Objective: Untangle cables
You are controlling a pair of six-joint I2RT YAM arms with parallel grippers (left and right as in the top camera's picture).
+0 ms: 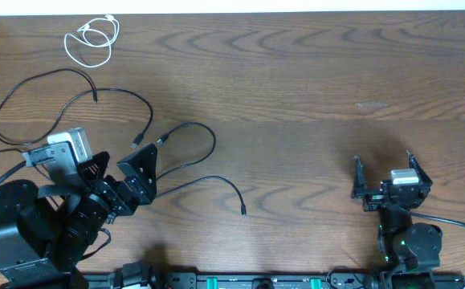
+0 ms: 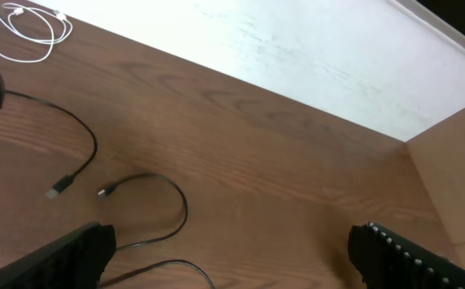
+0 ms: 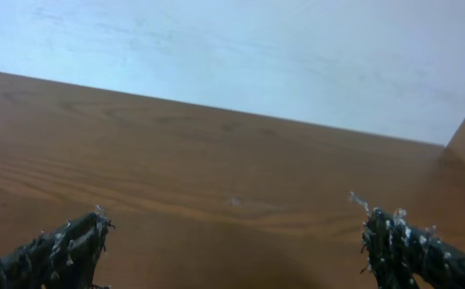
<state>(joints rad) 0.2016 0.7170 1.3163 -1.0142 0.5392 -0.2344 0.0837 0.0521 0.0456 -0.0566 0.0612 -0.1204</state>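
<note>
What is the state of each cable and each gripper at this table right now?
white cable: loosely coiled, lying apart from the black ones.
black cables: spread in loose loops, visible plug ends free; parts hidden under the left arm.
left gripper: open, holding nothing.
right gripper: open, holding nothing.

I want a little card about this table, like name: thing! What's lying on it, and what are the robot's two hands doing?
table: brown wood
left gripper: open, holding nothing
right gripper: open, holding nothing, over bare wood
white cord: loosely coiled at the far left corner, apart from the black ones
black cords: several, spread in loops around the left gripper; some run under that arm, so the count is unclear
cords near right gripper: none
</note>
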